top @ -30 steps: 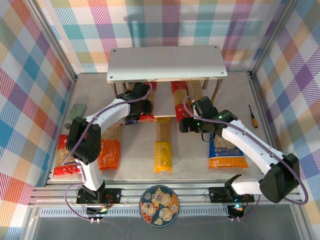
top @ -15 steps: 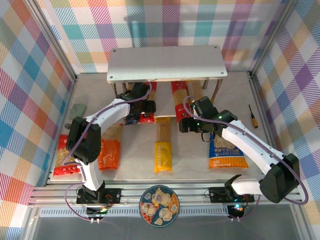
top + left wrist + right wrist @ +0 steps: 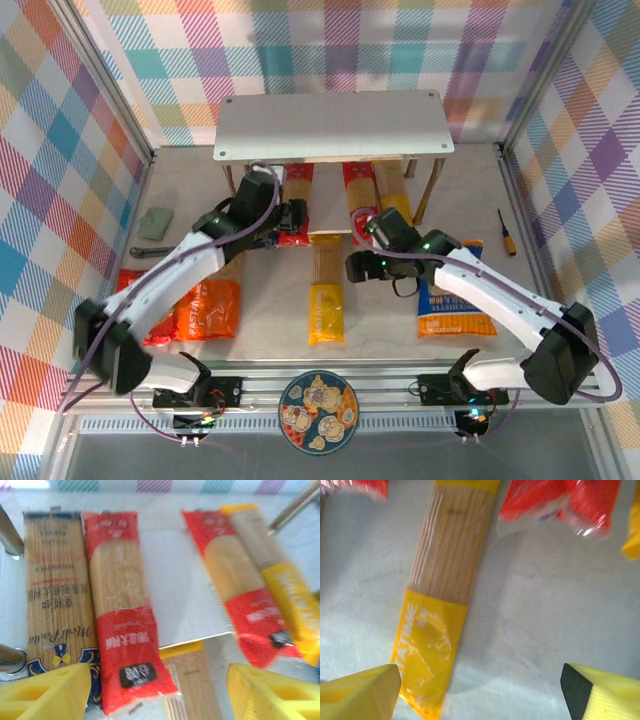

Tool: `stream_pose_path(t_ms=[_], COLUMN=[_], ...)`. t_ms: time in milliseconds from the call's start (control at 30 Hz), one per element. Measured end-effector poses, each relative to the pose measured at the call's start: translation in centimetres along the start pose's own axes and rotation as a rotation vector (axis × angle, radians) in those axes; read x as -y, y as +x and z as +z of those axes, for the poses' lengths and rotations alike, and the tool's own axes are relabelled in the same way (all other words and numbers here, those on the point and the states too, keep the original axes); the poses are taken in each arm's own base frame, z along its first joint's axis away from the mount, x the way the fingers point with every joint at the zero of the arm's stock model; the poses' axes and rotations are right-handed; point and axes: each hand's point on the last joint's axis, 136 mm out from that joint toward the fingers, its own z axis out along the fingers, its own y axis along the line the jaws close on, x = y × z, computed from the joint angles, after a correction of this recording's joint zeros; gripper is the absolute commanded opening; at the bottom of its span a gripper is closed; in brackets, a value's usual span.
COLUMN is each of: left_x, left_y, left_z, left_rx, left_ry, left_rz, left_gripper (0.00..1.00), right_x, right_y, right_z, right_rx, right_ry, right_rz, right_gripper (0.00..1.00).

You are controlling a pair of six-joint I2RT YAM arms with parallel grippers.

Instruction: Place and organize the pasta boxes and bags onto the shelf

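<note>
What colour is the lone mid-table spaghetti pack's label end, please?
Yellow; the spaghetti pack shows best in right wrist view.

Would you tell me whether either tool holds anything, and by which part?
Nothing is held: left tool open over a red spaghetti pack, right tool open over a yellow spaghetti pack.

Lying flat near the right edge of the pale grey surface (image 3: pixel 385 320): a small screwdriver with orange-and-black handle (image 3: pixel 507 232). Near the left edge, a grey-green rectangular pad (image 3: pixel 155 222). Resting on the near metal rail (image 3: pixel 260 385), a round blue plate with cartoon figures (image 3: pixel 318 412). All around, pastel checked walls (image 3: pixel 60 150).
</note>
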Motion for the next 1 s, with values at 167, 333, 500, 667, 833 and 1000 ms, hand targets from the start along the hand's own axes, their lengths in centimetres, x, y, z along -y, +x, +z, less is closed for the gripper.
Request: stream_pose_path(t_ms=[167, 333, 500, 667, 833, 1000], left_x=[0.1, -3.1, -4.3, -4.5, -4.5, -4.6], left_y=[4.4, 10.0, 10.9, 10.9, 10.9, 11.0], left_z=[-3.6, -3.6, -4.1, -4.2, -4.2, -4.2], left_rx=[0.038, -0.035, -0.04, -0.035, -0.036, -0.038], left_ry=[0.005, -0.085, -0.129, -0.138, -0.138, -0.139], left_rz=[0.022, 0.001, -0.024, -0.031, -0.031, -0.033], left_gripper=[0.7, 0.71, 0.71, 0.72, 0.72, 0.72], right_x=[-0.8, -2.8, -5.3, -7.5, -8.1, -8.0], right_y=[5.0, 8.2, 9.1, 8.1, 7.6, 7.7], right_z=[3.2, 6.3, 9.2, 10.9, 11.1, 11.7], right_rx=[-0.127, -0.218, -0.278, -0.282, -0.273, -0.288], right_ry=[0.014, 0.026, 0.025, -0.006, -0.019, 0.003], right_rz=[-0.005, -0.015, -0.032, -0.034, -0.021, -0.002], right_gripper=[0.85, 0.86, 0.87, 0.94, 0.99, 0.99])
